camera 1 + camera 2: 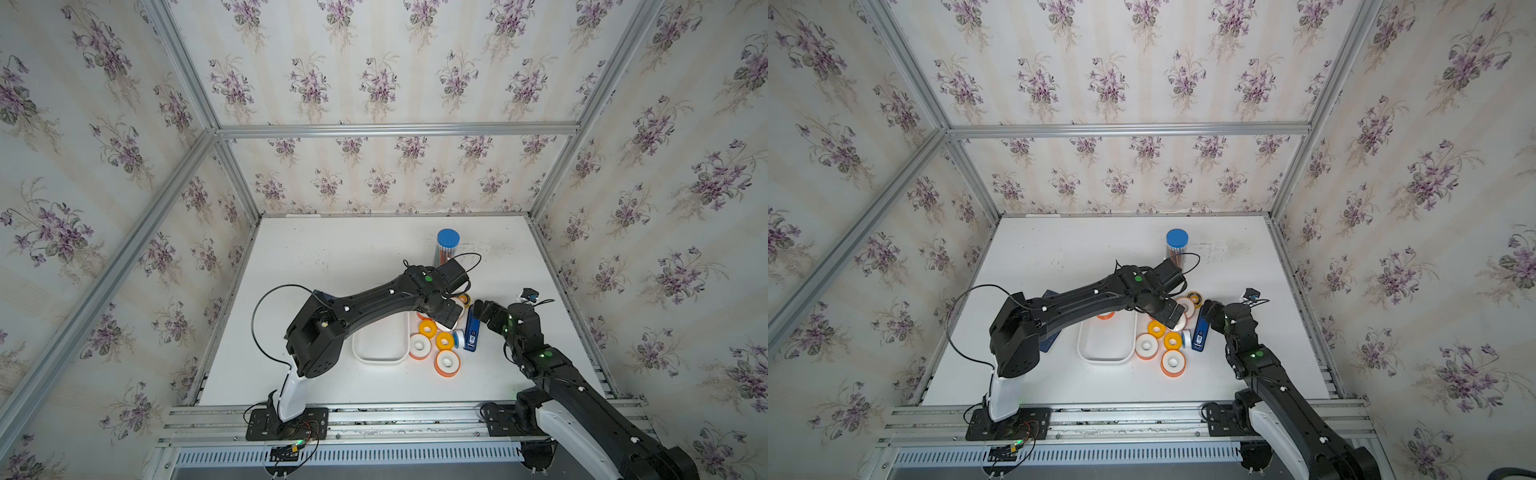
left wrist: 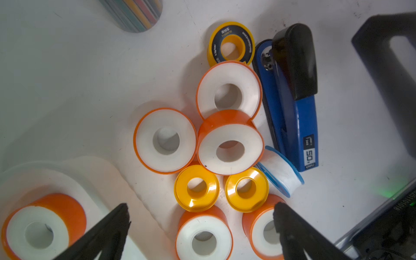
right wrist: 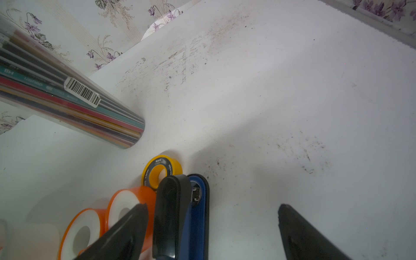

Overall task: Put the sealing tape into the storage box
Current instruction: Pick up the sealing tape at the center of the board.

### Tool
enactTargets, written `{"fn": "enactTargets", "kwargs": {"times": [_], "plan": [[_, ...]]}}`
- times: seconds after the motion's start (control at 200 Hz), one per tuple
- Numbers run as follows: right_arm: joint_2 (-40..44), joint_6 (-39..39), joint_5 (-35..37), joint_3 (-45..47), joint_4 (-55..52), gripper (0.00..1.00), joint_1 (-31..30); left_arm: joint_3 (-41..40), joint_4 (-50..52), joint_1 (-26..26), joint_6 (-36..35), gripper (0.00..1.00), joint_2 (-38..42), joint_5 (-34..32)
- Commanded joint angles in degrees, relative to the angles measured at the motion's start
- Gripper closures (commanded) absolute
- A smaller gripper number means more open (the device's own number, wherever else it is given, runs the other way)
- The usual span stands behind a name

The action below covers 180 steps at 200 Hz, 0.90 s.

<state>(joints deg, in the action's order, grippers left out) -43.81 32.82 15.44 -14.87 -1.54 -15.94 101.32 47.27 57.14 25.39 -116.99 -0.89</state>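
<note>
Top views: the box (image 1: 380, 362) sits lower centre and is mostly bare. In a top view the boxed roll (image 1: 1105, 316) peeks out at its upper end, half hidden by the left arm (image 1: 1084, 301). The other rolls cluster just right of the box, against the stapler (image 1: 471, 332). The pencil tube (image 1: 448, 243) stands above the pile. The white tabletop (image 1: 332, 257) is scuffed toward the upper right. Around it: floral wallpaper (image 1: 374, 83), aluminium framing (image 1: 395, 129).

Left wrist: left pincer (image 2: 201, 205) wide, empty, over the pile. Boxed roll at lower left. We count nine outside the box:
- five orange rolls (image 2: 165, 140), one leaning on its neighbours
- two yellow rolls (image 2: 197, 188)
- blue-white roll (image 2: 281, 171)
- black-yellow roll (image 2: 230, 44)

Right wrist: right pincer (image 3: 212, 206) wide, holding nothing. The stapler's end lies between its jaws; we can't tell if they touch.

Our read: one of ten in, nearly everything left.
</note>
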Motion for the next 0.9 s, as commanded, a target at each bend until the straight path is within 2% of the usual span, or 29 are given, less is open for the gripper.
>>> {"fn": "enactTargets", "kwargs": {"times": [0.0,0.325,0.545,0.894], "plan": [[0.2,0.0,-0.5,0.1,1.4,0.06,0.0,1.6,-1.1,0.3,1.7,0.00,-2.4,-0.6],[0.0,-0.1,-0.8,0.2,1.7,0.06,0.1,6.7,-1.3,2.3,3.6,0.00,-9.2,-1.3],[-0.1,-0.3,-1.0,0.2,1.9,0.06,0.1,6.9,-0.9,2.3,4.3,0.01,-11.1,-3.4],[-0.5,-0.4,-1.1,0.2,2.0,0.06,0.1,7.8,-1.1,2.8,4.5,0.13,-13.3,-2.8]]}}
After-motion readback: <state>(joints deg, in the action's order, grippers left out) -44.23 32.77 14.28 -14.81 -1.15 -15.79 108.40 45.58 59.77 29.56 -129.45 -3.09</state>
